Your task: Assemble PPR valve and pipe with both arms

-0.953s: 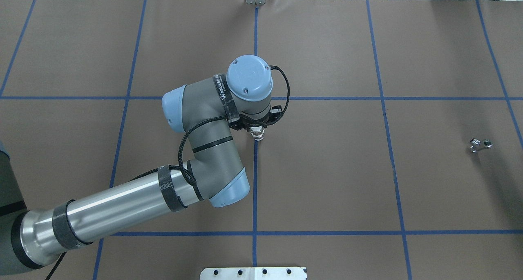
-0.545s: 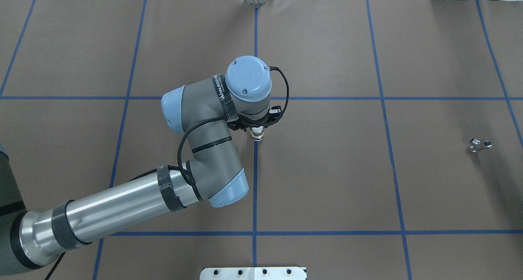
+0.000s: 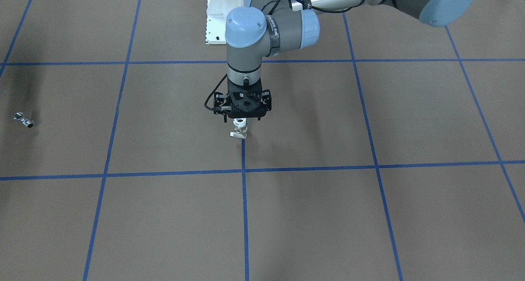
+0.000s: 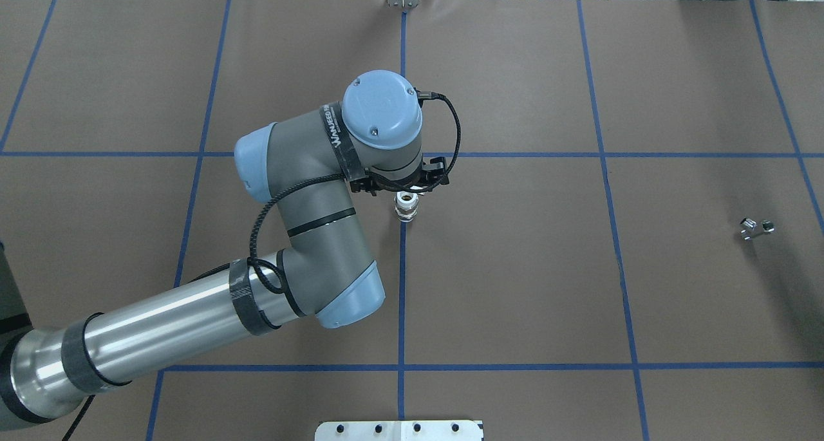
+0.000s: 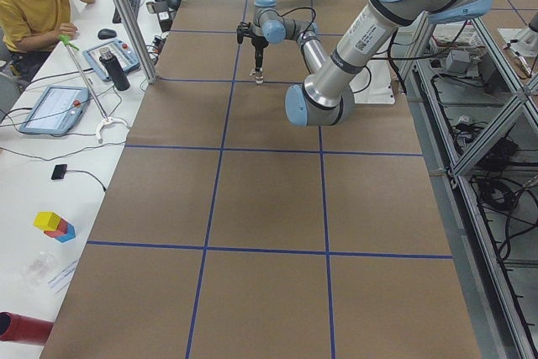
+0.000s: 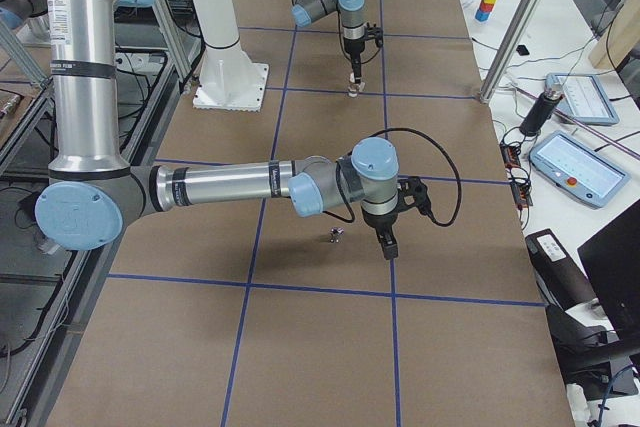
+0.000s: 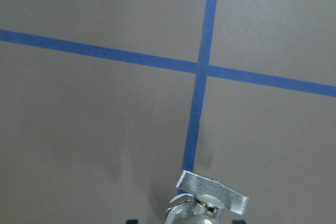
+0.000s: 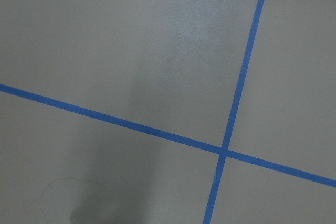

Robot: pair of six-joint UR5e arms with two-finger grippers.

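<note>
My left gripper (image 4: 403, 193) is open above the PPR valve (image 4: 405, 206) near the table's middle. The valve stands upright on the brown mat, white collar up and flat tab down (image 3: 239, 130). The tab fills the bottom edge of the left wrist view (image 7: 212, 192). The pipe (image 4: 756, 227), a tiny chrome fitting, lies on the mat far to the right; it also shows in the front view (image 3: 24, 121). My right gripper (image 6: 388, 245) hangs just beside the pipe (image 6: 335, 237). It shows best in the right side view, but I cannot tell whether it is open or shut.
Blue tape lines (image 4: 402, 286) divide the brown mat into squares. The white bolted pedestal (image 3: 213, 22) stands at the robot's edge of the table. A seated operator (image 5: 34, 6) and tablets are beyond the far edge.
My left arm has risen and left the valve standing on the mat. The pipe has not moved.
</note>
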